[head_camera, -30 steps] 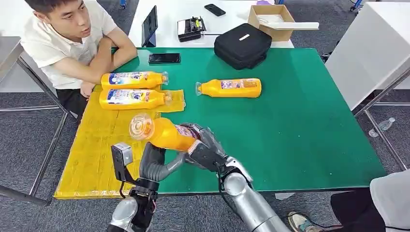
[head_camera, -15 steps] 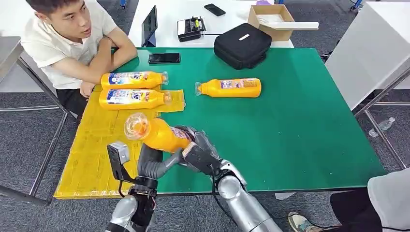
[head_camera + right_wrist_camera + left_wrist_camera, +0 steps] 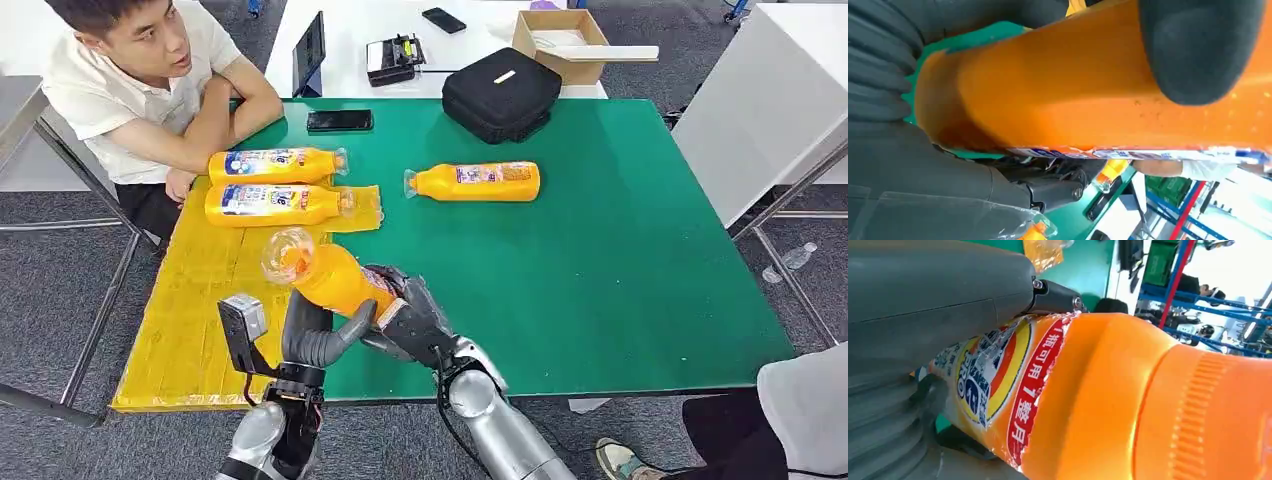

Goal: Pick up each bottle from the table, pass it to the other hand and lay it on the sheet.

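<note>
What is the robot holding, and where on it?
An orange bottle, gripped around its body by both the right robot hand and the left robot hand.

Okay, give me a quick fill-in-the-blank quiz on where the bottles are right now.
1. Both the left hand and the right hand grip the held bottle, so it is mid-____.
2. ____ bottles already lie at the yellow sheet.
3. One lone bottle lies on the ____ table.

Missing words: handover; two; green
</note>
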You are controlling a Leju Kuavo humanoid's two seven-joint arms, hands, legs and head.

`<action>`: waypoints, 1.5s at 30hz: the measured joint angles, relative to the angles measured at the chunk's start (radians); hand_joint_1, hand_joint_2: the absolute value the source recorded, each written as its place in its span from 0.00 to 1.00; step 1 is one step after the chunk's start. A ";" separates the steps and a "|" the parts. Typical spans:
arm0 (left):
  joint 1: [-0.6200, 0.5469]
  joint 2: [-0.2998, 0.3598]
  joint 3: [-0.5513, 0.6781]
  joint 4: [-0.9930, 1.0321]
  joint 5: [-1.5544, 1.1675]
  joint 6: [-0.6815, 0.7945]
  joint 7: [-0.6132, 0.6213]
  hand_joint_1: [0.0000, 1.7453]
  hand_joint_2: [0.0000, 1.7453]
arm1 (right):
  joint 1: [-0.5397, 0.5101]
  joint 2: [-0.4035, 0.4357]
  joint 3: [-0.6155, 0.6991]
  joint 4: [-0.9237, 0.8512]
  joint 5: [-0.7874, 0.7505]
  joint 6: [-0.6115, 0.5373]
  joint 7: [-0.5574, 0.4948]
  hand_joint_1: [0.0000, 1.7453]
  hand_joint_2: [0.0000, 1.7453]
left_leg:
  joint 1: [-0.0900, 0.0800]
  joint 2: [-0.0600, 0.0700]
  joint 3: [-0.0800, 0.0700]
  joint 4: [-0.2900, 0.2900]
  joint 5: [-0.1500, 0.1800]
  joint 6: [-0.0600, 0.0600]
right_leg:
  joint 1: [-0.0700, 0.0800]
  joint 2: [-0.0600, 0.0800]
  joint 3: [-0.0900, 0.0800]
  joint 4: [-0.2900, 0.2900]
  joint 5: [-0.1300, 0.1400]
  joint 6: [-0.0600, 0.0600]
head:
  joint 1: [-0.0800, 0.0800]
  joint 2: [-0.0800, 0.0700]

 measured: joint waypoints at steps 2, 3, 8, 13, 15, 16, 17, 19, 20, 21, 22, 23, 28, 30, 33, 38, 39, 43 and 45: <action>0.000 0.000 0.000 0.000 -0.020 0.015 -0.002 1.00 1.00 | 0.004 0.000 -0.001 0.000 0.007 -0.005 0.003 0.00 1.00 | 0.000 0.000 0.000 0.000 0.000 0.000 | 0.000 0.000 0.000 0.000 0.000 0.000 | 0.000 0.000; -0.002 0.000 0.000 0.000 -0.024 0.019 -0.003 1.00 1.00 | 0.007 0.000 -0.002 0.000 0.010 -0.009 0.008 0.00 1.00 | 0.000 0.000 0.000 0.000 0.000 0.000 | 0.000 0.000 0.000 0.000 0.000 0.000 | 0.000 0.000; -0.006 0.000 -0.001 -0.008 -0.060 0.035 -0.006 1.00 1.00 | 0.031 0.001 -0.019 0.009 0.038 -0.035 0.016 0.00 1.00 | 0.000 0.000 0.000 0.000 0.000 0.000 | 0.000 0.000 0.000 0.000 0.000 0.000 | 0.000 0.000; -0.007 0.000 -0.001 -0.021 -0.072 0.037 -0.006 1.00 1.00 | 0.044 0.001 -0.035 0.019 0.040 -0.039 0.016 0.00 1.00 | 0.000 0.000 0.000 0.000 0.000 0.000 | 0.000 0.000 0.000 0.000 0.000 0.000 | 0.000 0.000; -0.007 -0.001 -0.001 -0.024 -0.084 0.041 -0.006 1.00 1.00 | 0.046 0.001 -0.038 0.022 0.042 -0.041 0.016 0.00 1.00 | 0.000 0.000 0.000 0.000 0.000 0.000 | 0.000 0.000 0.000 0.000 0.000 0.000 | 0.000 0.000; -0.006 -0.001 -0.001 -0.028 -0.112 0.054 -0.011 1.00 1.00 | 0.049 0.001 -0.040 0.022 0.047 -0.050 0.018 0.00 1.00 | 0.000 0.000 0.000 0.000 0.000 0.000 | 0.000 0.000 0.000 0.000 0.000 0.000 | 0.000 0.000; -0.006 0.000 0.000 -0.032 -0.175 0.087 -0.019 1.00 1.00 | 0.052 0.001 -0.044 0.022 0.063 -0.059 0.026 0.00 1.00 | 0.000 0.000 0.000 0.000 0.000 0.000 | 0.000 0.000 0.000 0.000 0.000 0.000 | 0.000 0.000; -0.004 0.000 0.002 -0.057 -0.377 0.175 -0.024 1.00 1.00 | 0.070 0.000 -0.052 0.022 0.101 -0.077 0.042 0.00 1.00 | 0.000 0.000 0.000 0.000 0.000 0.000 | 0.000 0.000 0.000 0.000 0.000 0.000 | 0.000 0.000; -0.002 0.000 0.009 -0.079 -0.452 0.182 -0.006 1.00 1.00 | 0.085 -0.002 -0.056 0.022 0.123 -0.089 0.045 0.00 1.00 | 0.000 0.000 0.000 0.000 0.000 0.000 | 0.000 0.000 0.000 0.000 0.000 0.000 | 0.000 0.000; 0.003 -0.001 0.022 -0.095 -0.502 0.179 0.009 1.00 1.00 | 0.101 -0.003 -0.060 0.020 0.150 -0.107 0.049 0.00 1.00 | 0.000 -0.001 0.000 0.000 0.000 0.000 | 0.000 0.000 0.000 0.000 0.000 0.000 | 0.000 0.000; 0.009 -0.001 0.037 -0.115 -0.545 0.170 0.020 1.00 1.00 | 0.123 -0.007 -0.064 0.015 0.186 -0.132 0.054 0.00 1.00 | 0.000 -0.001 -0.001 0.000 0.000 0.000 | 0.000 0.000 0.000 0.000 0.000 0.000 | 0.000 0.000; 0.016 -0.001 0.049 -0.134 -0.575 0.164 0.023 1.00 1.00 | 0.144 -0.013 -0.071 0.008 0.224 -0.163 0.066 0.00 1.00 | 0.000 0.000 -0.001 0.000 0.000 0.000 | 0.000 0.000 0.000 0.000 0.000 0.000 | 0.000 0.000; 0.046 -0.003 0.100 -0.235 -0.890 0.231 0.040 1.00 1.00 | 0.220 -0.045 -0.136 -0.067 0.443 -0.295 0.126 0.00 1.00 | 0.000 -0.001 -0.002 0.000 -0.001 0.000 | 0.000 0.000 -0.001 0.000 0.000 0.000 | 0.000 0.000; 0.051 -0.003 0.110 -0.263 -1.175 0.280 0.101 1.00 1.00 | 0.232 -0.054 -0.176 -0.105 0.511 -0.319 0.131 0.00 1.00 | 0.000 -0.001 -0.002 0.000 -0.001 0.000 | 0.000 0.000 -0.001 0.000 0.000 0.000 | 0.000 0.000; 0.052 0.001 0.123 -0.269 -1.455 0.307 0.170 1.00 1.00 | 0.237 -0.064 -0.228 -0.155 0.563 -0.331 0.131 0.00 1.00 | 0.000 -0.001 -0.002 0.000 0.000 0.000 | 0.000 0.000 -0.001 0.000 0.000 0.000 | 0.000 0.000; 0.046 0.008 0.141 -0.233 -1.569 0.306 0.213 1.00 1.00 | 0.237 -0.074 -0.275 -0.198 0.599 -0.344 0.128 0.00 1.00 | 0.000 0.000 -0.001 0.000 0.000 0.000 | 0.000 0.000 -0.001 0.000 0.000 0.000 | 0.000 0.000; 0.039 0.009 0.145 -0.224 -1.580 0.301 0.222 1.00 1.00 | 0.237 -0.075 -0.279 -0.201 0.605 -0.348 0.128 0.00 1.00 | 0.000 -0.001 -0.001 0.000 0.000 0.000 | 0.000 0.000 0.000 0.000 0.000 0.000 | 0.000 0.000; -0.001 0.016 0.167 -0.152 -1.684 0.251 0.278 1.00 1.00 | 0.235 -0.077 -0.284 -0.204 0.626 -0.367 0.126 0.00 1.00 | 0.000 -0.001 -0.001 0.000 0.000 0.000 | 0.000 0.000 0.000 0.000 0.000 0.000 | 0.000 0.000; -0.025 0.022 0.178 -0.093 -1.705 0.228 0.288 1.00 1.00 | 0.233 -0.077 -0.285 -0.204 0.621 -0.372 0.119 0.00 1.00 | 0.000 -0.001 -0.001 0.000 0.000 0.000 | 0.000 0.000 0.000 0.000 0.000 0.000 | 0.000 0.000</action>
